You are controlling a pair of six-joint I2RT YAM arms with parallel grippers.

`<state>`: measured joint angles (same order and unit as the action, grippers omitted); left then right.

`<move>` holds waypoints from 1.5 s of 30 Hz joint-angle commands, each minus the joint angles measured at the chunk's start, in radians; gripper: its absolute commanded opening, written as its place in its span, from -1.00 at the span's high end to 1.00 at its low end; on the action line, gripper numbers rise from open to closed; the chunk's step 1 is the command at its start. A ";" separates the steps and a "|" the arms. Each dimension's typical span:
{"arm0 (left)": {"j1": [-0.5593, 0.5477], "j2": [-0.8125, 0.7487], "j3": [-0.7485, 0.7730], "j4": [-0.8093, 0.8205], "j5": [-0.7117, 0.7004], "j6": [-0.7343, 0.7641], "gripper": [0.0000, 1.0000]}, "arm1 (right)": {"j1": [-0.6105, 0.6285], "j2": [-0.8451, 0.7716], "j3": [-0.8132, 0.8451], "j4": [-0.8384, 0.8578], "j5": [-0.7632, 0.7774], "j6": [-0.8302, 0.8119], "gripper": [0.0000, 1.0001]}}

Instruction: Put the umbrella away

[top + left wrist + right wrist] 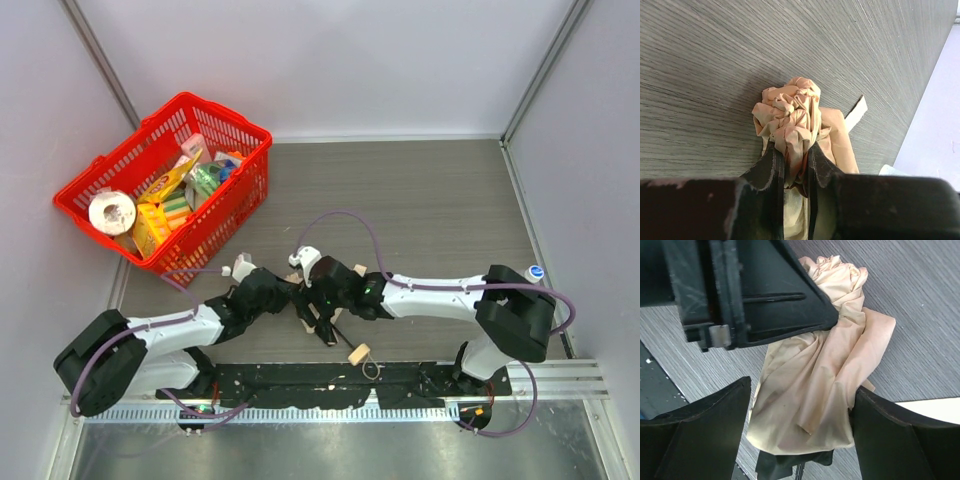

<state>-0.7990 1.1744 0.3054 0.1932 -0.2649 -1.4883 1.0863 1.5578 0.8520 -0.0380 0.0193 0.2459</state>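
The beige umbrella [790, 107] lies folded and crumpled on the grey wood-grain table, just ahead of the arm bases. My left gripper [795, 152] is shut on a bunch of its fabric, with the crumpled end sticking out past the fingertips. My right gripper [802, 407] is open wide, one finger on each side of the umbrella's cloth [830, 370], and the right finger [890, 425] touches the cloth's edge. In the top view both grippers [292, 292] [320, 300] meet over the umbrella and hide most of it. Its tan handle [358, 353] with a cord loop pokes out toward the near edge.
A red basket [262, 136] holding packets and a tape roll stands at the back left against the wall. Walls close in the table on three sides. A small blue-and-white cap [535, 271] sits at the right edge. The left gripper's black body [750, 290] fills the upper left of the right wrist view.
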 commanded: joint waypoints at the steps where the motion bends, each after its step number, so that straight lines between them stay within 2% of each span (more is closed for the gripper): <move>1: -0.005 0.037 -0.025 -0.104 -0.004 0.049 1.00 | 0.087 0.018 0.079 -0.114 0.186 -0.073 -0.61; 6: -0.005 0.022 -0.020 -0.130 -0.013 0.040 1.00 | 0.191 0.094 0.079 -0.088 0.254 -0.024 -0.61; 9: -0.005 0.018 -0.020 -0.138 -0.010 0.019 1.00 | 0.254 0.180 0.074 -0.065 0.391 0.006 -0.57; 11: -0.005 0.024 -0.019 -0.143 -0.004 0.002 1.00 | 0.294 0.252 0.093 -0.075 0.520 0.019 -0.47; 12: -0.006 0.025 -0.015 -0.150 0.000 -0.004 1.00 | 0.311 0.272 0.096 -0.086 0.625 0.041 -0.34; 13: -0.005 0.028 -0.014 -0.155 0.001 -0.007 1.00 | 0.316 0.301 0.091 -0.082 0.646 0.038 -0.26; 14: -0.003 0.025 -0.014 -0.159 0.001 -0.012 1.00 | 0.317 0.312 0.090 -0.083 0.695 0.052 -0.10; 15: -0.003 0.024 -0.017 -0.159 0.001 -0.016 1.00 | 0.317 0.314 0.070 -0.063 0.718 0.058 0.03; 17: -0.003 0.016 -0.023 -0.159 0.001 -0.021 1.00 | 0.308 0.294 0.021 0.005 0.703 0.040 0.47; 18: -0.005 0.011 -0.025 -0.158 0.001 -0.024 1.00 | 0.301 0.286 -0.011 0.029 0.685 0.035 0.60; 19: -0.003 0.007 -0.028 -0.156 -0.002 -0.026 1.00 | 0.282 0.280 -0.027 0.096 0.626 0.011 0.86; 20: -0.003 0.005 -0.031 -0.153 -0.005 -0.027 1.00 | 0.276 0.268 -0.075 0.133 0.601 -0.005 0.98; 21: -0.003 0.004 -0.034 -0.150 -0.007 -0.029 0.93 | 0.259 0.260 -0.097 0.212 0.534 -0.035 0.99; 23: -0.003 0.002 -0.038 -0.149 -0.005 -0.032 0.51 | 0.216 0.236 -0.160 0.312 0.416 -0.051 0.98; 25: -0.005 -0.002 -0.045 -0.146 -0.002 -0.030 -0.04 | 0.164 0.202 -0.202 0.387 0.288 -0.053 0.98; 26: -0.003 -0.004 -0.046 -0.146 0.000 -0.027 -0.23 | 0.146 0.177 -0.230 0.418 0.247 -0.051 0.99; 28: -0.003 -0.005 -0.032 -0.161 0.001 -0.009 -0.51 | 0.097 0.147 -0.258 0.505 0.116 -0.040 0.99; 30: -0.003 0.001 -0.017 -0.178 0.006 0.013 -0.65 | 0.019 0.124 -0.277 0.559 -0.069 -0.014 0.99; 35: -0.003 0.027 0.001 -0.187 0.010 0.026 -0.72 | -0.094 0.107 -0.294 0.676 -0.353 0.064 0.99; 38: -0.003 0.050 0.001 -0.172 0.010 0.031 -0.71 | -0.178 0.119 -0.306 0.818 -0.540 0.176 0.99; 40: -0.003 0.070 0.001 -0.153 0.010 0.036 -0.69 | -0.209 0.139 -0.307 0.909 -0.628 0.249 0.99; 45: -0.003 0.123 0.015 -0.120 0.029 0.054 -0.61 | -0.241 0.228 -0.297 1.119 -0.737 0.442 0.99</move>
<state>-0.7986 1.2232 0.3435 0.1810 -0.2516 -1.4963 0.8486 1.7382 0.5396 0.7815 -0.4755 0.4789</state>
